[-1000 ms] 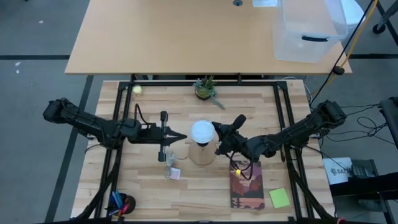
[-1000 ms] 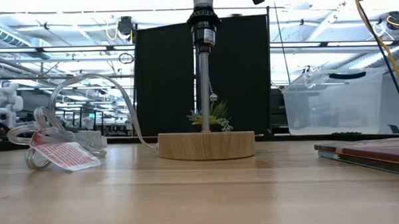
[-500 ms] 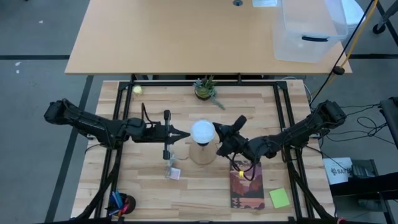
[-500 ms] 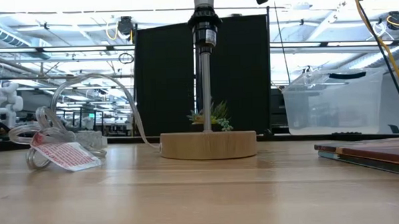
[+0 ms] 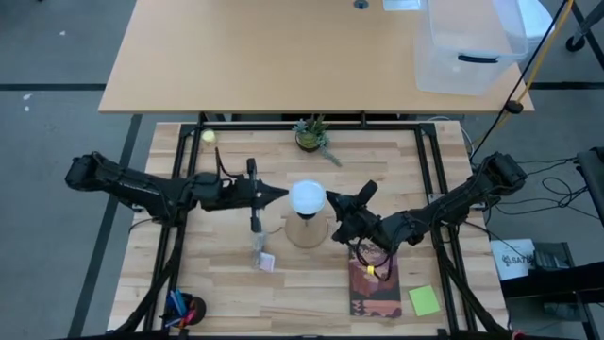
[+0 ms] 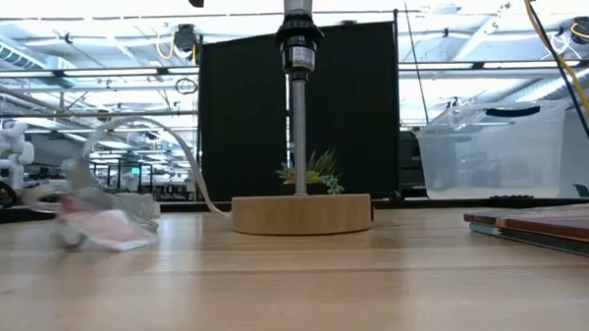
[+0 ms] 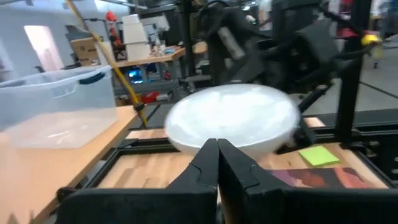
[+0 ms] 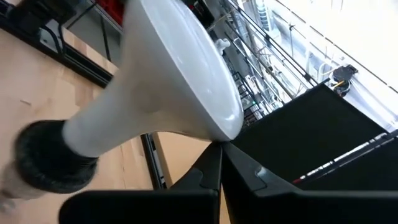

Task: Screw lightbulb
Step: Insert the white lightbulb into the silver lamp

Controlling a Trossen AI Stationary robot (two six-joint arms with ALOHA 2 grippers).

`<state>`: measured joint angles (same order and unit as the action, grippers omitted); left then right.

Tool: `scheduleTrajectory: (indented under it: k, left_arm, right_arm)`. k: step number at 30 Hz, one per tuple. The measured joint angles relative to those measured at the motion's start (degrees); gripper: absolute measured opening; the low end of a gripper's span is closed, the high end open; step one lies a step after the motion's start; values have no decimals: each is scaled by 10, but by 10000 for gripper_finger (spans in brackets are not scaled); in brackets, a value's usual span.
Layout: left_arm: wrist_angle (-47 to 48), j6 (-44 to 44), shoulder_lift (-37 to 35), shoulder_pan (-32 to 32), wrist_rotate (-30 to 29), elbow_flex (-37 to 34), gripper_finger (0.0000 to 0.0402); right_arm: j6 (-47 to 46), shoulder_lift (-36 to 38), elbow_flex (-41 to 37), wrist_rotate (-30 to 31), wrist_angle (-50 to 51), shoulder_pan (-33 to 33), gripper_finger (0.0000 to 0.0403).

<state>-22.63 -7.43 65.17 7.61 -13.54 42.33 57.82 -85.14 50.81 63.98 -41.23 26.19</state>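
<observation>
The lightbulb (image 5: 307, 196) stands upright with its pale neck in the black socket (image 8: 46, 158), on top of a thin post above a round wooden base (image 6: 301, 214) at mid-table. My left gripper (image 5: 283, 194) is shut and points level at the white globe (image 7: 233, 121) from the table's left. My right gripper (image 5: 329, 199) is shut too, against the globe (image 8: 180, 68) from the right. The low view cuts off the bulb and both grippers at its top edge. My left gripper sets its shut fingertips (image 7: 217, 149) against the left side of the globe (image 7: 205, 134), coming level from the table's left. The bulb stays upright in its socket. My right gripper sets its shut fingertips (image 8: 219, 152) against the widest part of the globe (image 8: 231, 130), on the right side, coming level from the table's right.
A coiled clear cord with a red-and-white tag (image 5: 261, 257) lies near left of the base. A potted plant (image 5: 311, 135) and a yellow-green ball (image 5: 208, 136) sit at the far edge. A book (image 5: 375, 283) and a green note (image 5: 424, 300) lie near right.
My left gripper has swung toward the table's far edge and up to the globe's left side, staying shut. The coiled cord with the tag has stirred on the table. The lamp's base has slid a little.
</observation>
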Motion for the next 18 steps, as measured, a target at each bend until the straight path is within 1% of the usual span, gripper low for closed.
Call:
scheduleTrajectory:
  k: [2, 4, 5, 11, 18]
  left_arm:
    - [3, 11, 0, -8, -15, 0, 0]
    - [8, 20, 1, -15, -26, 0, 0]
    - [16, 25, 2, -19, -30, 0, 0]
    - [38, 45, 2, -28, -27, 0, 0]
    - [38, 20, -19, 4, -25, 0, 0]
  right_arm:
    - [0, 0, 0, -8, 0, 5, 0]
    - [-1, -1, 0, -34, 0, 11, 0]
    - [-1, -1, 0, -38, 1, 13, 0]
    - [-1, -1, 0, -23, 3, 24, 0]
    - [-21, -1, 0, -15, 15, 26, 0]
